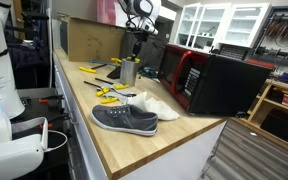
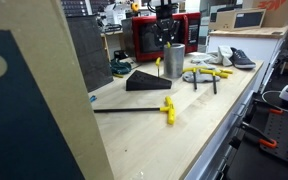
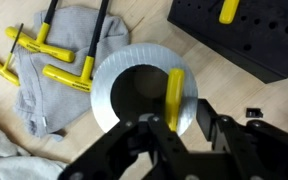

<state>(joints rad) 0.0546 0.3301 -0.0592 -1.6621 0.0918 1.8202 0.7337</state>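
In the wrist view a grey cloth [image 3: 29, 100] lies at 9 o'clock of the metal cup [image 3: 106, 90], with yellow T-handle keys [image 3: 69, 78] on and beside it. A black tool block [image 3: 234, 40] sits at 1 o'clock. In an exterior view 1 shoe lies near the cup at 5 o'clock, and a red-fronted microwave [image 1: 219, 85] is at 3 o'clock. The arm [image 1: 136, 18] drops from 12 o'clock, wrist vertical. The gripper [image 3: 174, 124] stands narrow about the yellow handle [image 3: 174, 88], which lies level across the cup's rim. It does not pinch the handle yet.
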